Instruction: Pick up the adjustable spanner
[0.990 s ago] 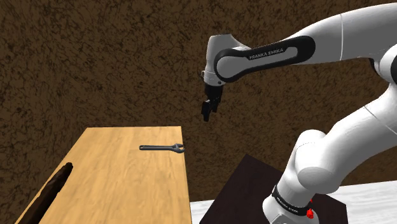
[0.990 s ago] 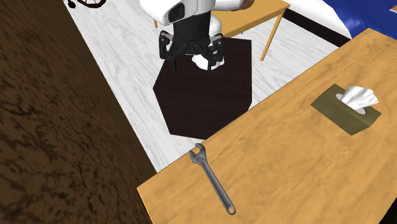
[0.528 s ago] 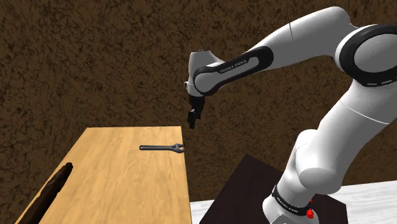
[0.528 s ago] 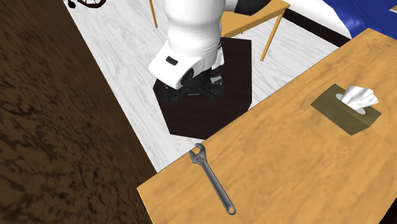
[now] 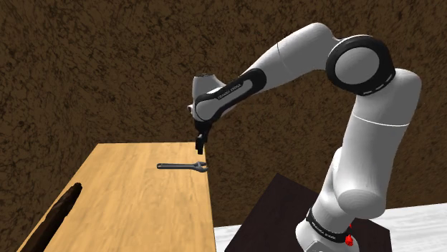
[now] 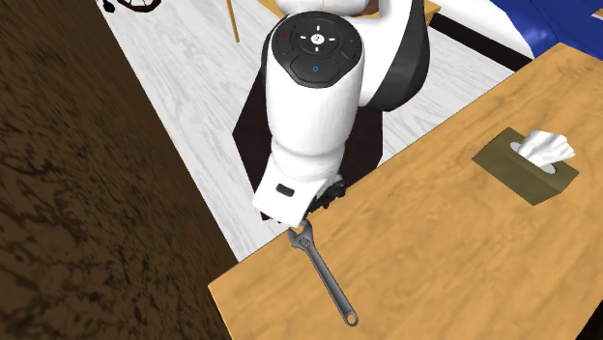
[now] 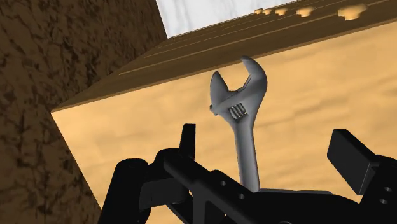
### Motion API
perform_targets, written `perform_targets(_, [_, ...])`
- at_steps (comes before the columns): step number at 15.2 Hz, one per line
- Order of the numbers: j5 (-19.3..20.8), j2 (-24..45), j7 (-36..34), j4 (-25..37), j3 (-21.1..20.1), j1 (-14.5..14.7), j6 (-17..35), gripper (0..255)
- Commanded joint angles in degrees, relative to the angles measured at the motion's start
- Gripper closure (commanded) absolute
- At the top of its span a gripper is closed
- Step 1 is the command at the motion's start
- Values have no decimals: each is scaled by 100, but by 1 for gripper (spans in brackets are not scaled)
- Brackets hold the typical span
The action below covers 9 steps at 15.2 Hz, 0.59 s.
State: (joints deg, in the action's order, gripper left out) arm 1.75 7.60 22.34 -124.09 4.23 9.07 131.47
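The adjustable spanner [image 5: 183, 167] is dark grey metal and lies flat on the wooden table [image 5: 129, 207], near its far corner. Its jaw end [image 6: 301, 235] points at the table edge closest to the stand. My black gripper [image 5: 198, 147] hangs a little above that jaw end without touching it. In the second exterior view the white forearm hides most of the hand, and the spanner [image 6: 327, 278] runs out from beneath it. Seen from the wrist, the spanner [image 7: 245, 121] lies below and between the fingers [image 7: 186, 141]. The gripper [image 7: 265, 135] is open and holds nothing.
A tissue box [image 6: 527, 164] stands further along the table [image 6: 464, 261]. A long dark object [image 5: 54, 215] lies at the table's edge on the shoulder view's left. The black stand [image 5: 286, 215] sits on the white floor. A rough brown wall rises behind.
The arm has swung toward the shoulder view's left and lowered. The gripper moved from beside the table to just above the spanner's jaw end. The spanner has not moved.
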Motion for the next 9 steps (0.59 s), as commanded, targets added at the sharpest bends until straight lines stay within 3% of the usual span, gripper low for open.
perform_targets(1, [-23, 413, 196, 247, -64, 33, 168, 0])
perform_targets(9, [14, 1946, 839, 1468, -319, 102, 489, 0])
